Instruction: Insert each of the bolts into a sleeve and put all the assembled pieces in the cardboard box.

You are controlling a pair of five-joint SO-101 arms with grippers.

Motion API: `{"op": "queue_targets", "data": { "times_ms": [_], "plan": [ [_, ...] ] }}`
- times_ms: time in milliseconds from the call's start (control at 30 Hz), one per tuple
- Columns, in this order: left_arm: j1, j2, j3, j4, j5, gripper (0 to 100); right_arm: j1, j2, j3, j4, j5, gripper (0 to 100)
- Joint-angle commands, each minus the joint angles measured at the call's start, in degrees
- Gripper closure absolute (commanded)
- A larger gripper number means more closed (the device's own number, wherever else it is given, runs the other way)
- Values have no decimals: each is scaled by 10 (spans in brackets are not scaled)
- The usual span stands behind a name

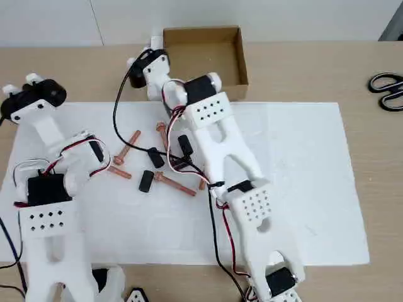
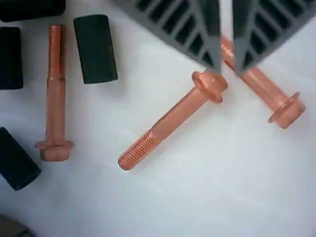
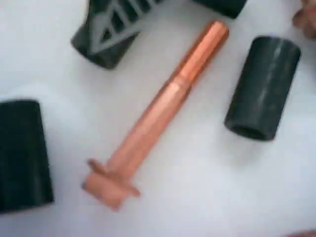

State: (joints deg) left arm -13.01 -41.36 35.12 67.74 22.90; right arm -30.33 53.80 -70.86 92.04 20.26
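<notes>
My left gripper [image 2: 225, 66]: jaws almost pressed together, pinching nothing, above the centre bolt [image 2: 168, 123] head, upper right. I should spread, straddle the shank, avoid the neighbouring bolt [image 2: 274, 98].

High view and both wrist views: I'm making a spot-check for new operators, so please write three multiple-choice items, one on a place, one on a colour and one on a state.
1. Where is the cardboard box?
A in the middle of the white sheet
B on the bare table past the sheet's far edge
C at the table's near edge

2. What colour are the bolts?
A silver
B blue
C copper

3. How is the bolt in the right wrist view?
A lying bare beside the black sleeves
B pushed into a sleeve
C standing on its head

Answers:
1 B, the high view shows it on wood beyond the sheet.
2 C, the left wrist view shows three copper bolts.
3 A, its whole shank shows, with no sleeve round it.
</notes>
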Motion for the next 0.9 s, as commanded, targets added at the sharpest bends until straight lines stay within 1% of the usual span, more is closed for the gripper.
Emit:
{"op": "queue_targets", "data": {
  "times_ms": [0, 233, 567, 867],
  "plan": [
    [-4, 0, -25, -3, 2, 994, -8, 23, -55, -8, 4, 764],
    [-4, -2, -26, -3, 2, 994, -10, 64, -63, -62, 4, 764],
    [-4, -3, -28, -3, 2, 994, -11, 105, -63, -107, 4, 764],
    [-4, -4, -28, -4, 2, 994, -8, 153, -65, -113, 4, 765]
  ]
}}
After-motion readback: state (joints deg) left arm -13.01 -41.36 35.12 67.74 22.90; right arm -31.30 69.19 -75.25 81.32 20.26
